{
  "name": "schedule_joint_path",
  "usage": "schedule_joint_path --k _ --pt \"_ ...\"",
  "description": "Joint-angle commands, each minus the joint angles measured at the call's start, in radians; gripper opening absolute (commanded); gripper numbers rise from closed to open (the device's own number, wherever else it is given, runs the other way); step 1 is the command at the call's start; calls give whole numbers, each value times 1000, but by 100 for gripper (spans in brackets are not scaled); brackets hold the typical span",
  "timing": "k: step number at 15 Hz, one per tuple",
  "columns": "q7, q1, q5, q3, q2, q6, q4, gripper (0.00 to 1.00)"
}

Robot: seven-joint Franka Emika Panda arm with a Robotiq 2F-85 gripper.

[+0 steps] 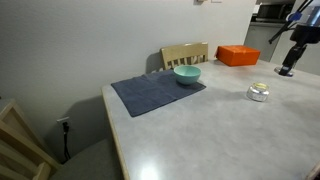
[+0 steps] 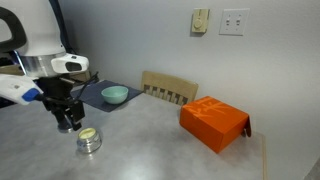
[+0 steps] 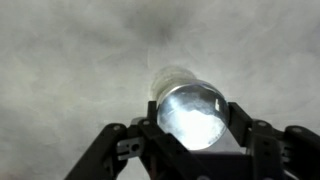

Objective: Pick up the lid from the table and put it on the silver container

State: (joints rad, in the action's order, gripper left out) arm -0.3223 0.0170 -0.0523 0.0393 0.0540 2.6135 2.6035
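I judge I am at the carrying step. In the wrist view the gripper (image 3: 195,122) has its jaws set either side of a shiny round metal lid (image 3: 195,112). They hold it by its rim.

In both exterior views the gripper is well above the pale grey table (image 1: 200,135), just beside the small squat silver container (image 2: 89,140). The container stands apart from the other things.

Next I need a small shift across and a level descent so the lid seats flat.

The container's top looks pale, and I cannot tell what is inside. The teal bowl (image 2: 114,95) on the dark blue cloth mat (image 1: 150,95) looks empty. The orange box (image 2: 213,123) is not fully closed.
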Motion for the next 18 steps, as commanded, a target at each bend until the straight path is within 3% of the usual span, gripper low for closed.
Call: schedule_joint_path --k 1,10,14,18 --pt "0 5 15 7 -6 -8 15 44" --pt "174 -33 234 -28 -178 -15 -35 44" --pt "249 -72 337 -42 -176 -12 -50 44" --pt "251 -73 360 -37 -153 12 -63 44"
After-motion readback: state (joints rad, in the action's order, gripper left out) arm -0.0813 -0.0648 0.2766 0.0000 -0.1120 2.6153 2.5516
